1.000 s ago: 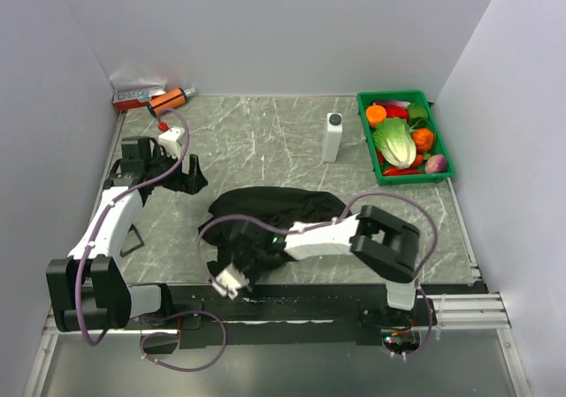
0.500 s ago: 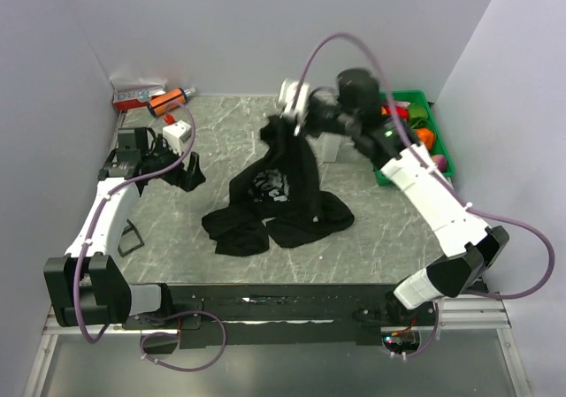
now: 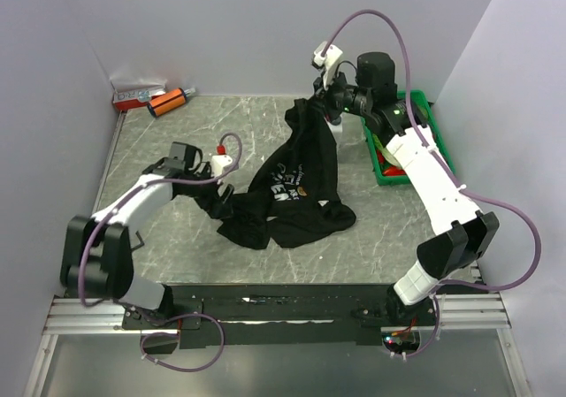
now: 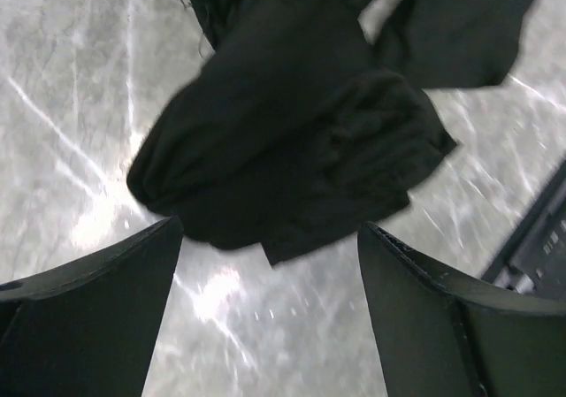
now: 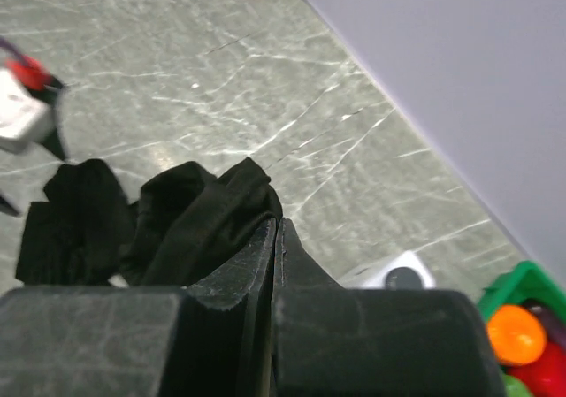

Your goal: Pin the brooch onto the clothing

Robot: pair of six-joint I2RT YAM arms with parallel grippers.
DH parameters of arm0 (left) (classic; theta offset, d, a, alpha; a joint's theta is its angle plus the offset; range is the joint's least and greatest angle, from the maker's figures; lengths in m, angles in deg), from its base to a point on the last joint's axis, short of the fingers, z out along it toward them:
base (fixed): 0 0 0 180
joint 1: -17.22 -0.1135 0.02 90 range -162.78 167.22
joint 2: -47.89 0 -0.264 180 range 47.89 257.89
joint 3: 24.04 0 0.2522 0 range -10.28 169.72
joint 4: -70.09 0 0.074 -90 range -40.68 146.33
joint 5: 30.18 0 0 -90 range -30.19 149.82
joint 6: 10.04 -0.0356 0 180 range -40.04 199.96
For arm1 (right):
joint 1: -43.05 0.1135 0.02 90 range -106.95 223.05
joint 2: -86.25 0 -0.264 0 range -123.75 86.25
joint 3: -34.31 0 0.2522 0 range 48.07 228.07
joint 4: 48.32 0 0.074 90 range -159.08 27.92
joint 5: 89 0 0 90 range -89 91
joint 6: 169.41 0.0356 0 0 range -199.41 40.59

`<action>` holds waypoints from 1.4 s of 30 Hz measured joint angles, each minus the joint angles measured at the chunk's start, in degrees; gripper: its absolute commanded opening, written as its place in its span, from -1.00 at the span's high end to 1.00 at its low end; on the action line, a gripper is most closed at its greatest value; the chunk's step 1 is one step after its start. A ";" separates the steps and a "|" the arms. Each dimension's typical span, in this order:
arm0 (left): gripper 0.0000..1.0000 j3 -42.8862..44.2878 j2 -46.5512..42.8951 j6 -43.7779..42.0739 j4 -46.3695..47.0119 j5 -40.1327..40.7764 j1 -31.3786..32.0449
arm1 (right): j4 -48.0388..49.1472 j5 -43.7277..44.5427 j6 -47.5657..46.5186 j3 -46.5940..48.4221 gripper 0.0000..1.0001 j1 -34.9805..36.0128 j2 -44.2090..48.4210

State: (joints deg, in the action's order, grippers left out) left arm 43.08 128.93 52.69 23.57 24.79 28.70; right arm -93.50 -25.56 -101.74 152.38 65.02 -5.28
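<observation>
The black T-shirt [image 3: 296, 171] hangs from its top edge, with white lettering showing; its lower part lies bunched on the table. My right gripper [image 3: 318, 105] is raised at the back and shut on the shirt's top. In the right wrist view the gripper [image 5: 276, 226] pinches a fold of the shirt [image 5: 190, 213]. My left gripper [image 3: 223, 201] is open and empty, low by the shirt's lower left edge. In the left wrist view the gripper [image 4: 270, 269] is just short of the bunched shirt [image 4: 292, 132]. No brooch shows in any view.
A green tray [image 3: 393, 179] of vegetables stands at the back right, under my right arm. A white bottle [image 5: 393, 275] stands just behind the lifted shirt. An orange tube [image 3: 166, 102] and a red and white box [image 3: 137, 95] lie in the back left corner.
My right gripper has carried the shirt's top a little further right and back. My left arm has swung from the left side toward the shirt's lower left edge.
</observation>
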 measured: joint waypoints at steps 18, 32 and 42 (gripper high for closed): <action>0.99 21.53 14.62 -3.17 -7.72 3.61 -4.76 | 2.75 3.52 9.53 11.08 1.00 -4.37 -1.84; 0.20 18.49 -23.78 -27.98 -33.24 7.50 -9.99 | 1.22 0.20 8.94 -0.79 1.00 -9.51 11.04; -0.24 12.20 -17.97 -22.67 -33.40 9.46 -9.75 | -7.56 -6.51 4.00 -27.71 1.00 -9.49 25.53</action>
State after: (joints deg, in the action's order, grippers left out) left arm 55.28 110.96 30.02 -9.83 34.25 18.96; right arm -101.06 -32.08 -97.74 124.66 55.54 20.25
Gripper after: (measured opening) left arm 0.644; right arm 0.008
